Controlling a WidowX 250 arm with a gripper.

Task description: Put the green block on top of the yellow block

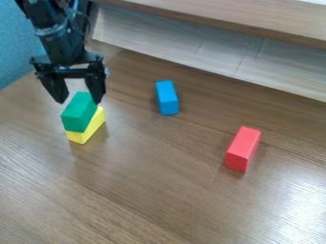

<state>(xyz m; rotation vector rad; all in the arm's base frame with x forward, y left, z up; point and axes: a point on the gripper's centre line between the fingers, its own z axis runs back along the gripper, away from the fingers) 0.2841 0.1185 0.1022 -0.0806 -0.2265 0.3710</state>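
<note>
The black gripper [79, 99] hangs at the upper left with its two fingers spread apart, just above and behind the green block. Nothing is held between the fingers. The green block [79, 112] rests on top of the yellow block [87, 132], turned slightly so that part of the yellow top shows at the right. One fingertip is close to the green block's upper right edge; whether it touches cannot be told.
A blue block [167, 97] lies right of the gripper, toward the back. Farther right and nearer the front is a red block [242, 148]. A raised wooden shelf [229, 21] runs along the back, with a blue wall at the upper left.
</note>
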